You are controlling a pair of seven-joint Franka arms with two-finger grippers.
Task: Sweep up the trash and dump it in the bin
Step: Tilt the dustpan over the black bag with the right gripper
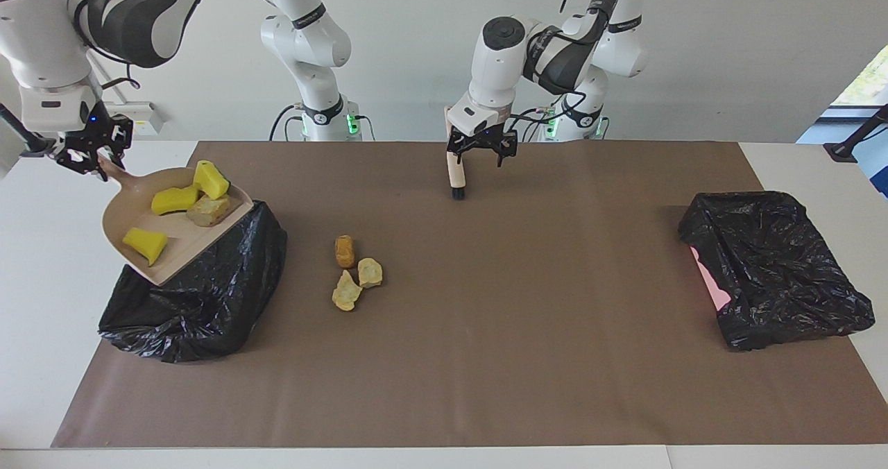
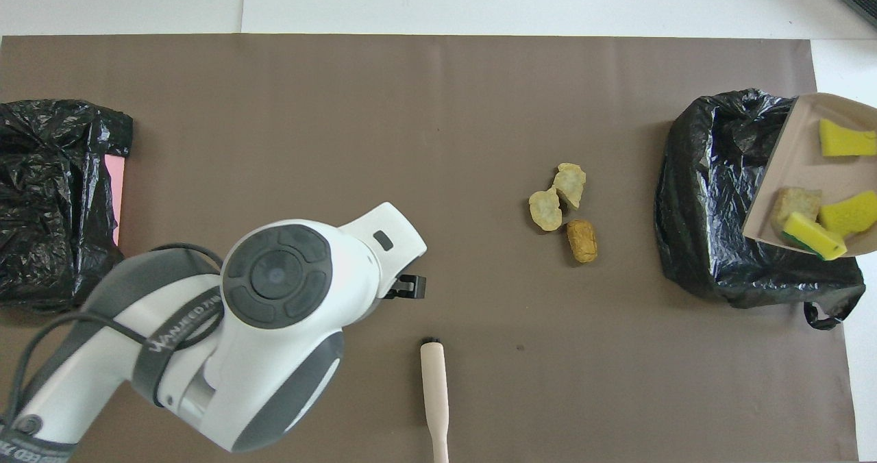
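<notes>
My right gripper [image 1: 90,153] is shut on the handle of the pale dustpan [image 1: 180,243] and holds it tilted over the black bin bag [image 1: 201,295]. In the pan lie three yellow chunks [image 1: 175,199] and one tan piece [image 1: 208,209]. Three more tan to orange-brown pieces of trash [image 1: 345,250] lie together on the brown mat. They also show in the overhead view [image 2: 582,240]. My left gripper [image 1: 479,155] is open and empty over the mat beside the brush [image 2: 434,388]. The brush lies on the mat near the robots, black tip pointing away from them.
A second black-bagged bin [image 1: 770,268] with a pink edge sits at the left arm's end of the mat. The brown mat [image 1: 527,316] covers most of the white table.
</notes>
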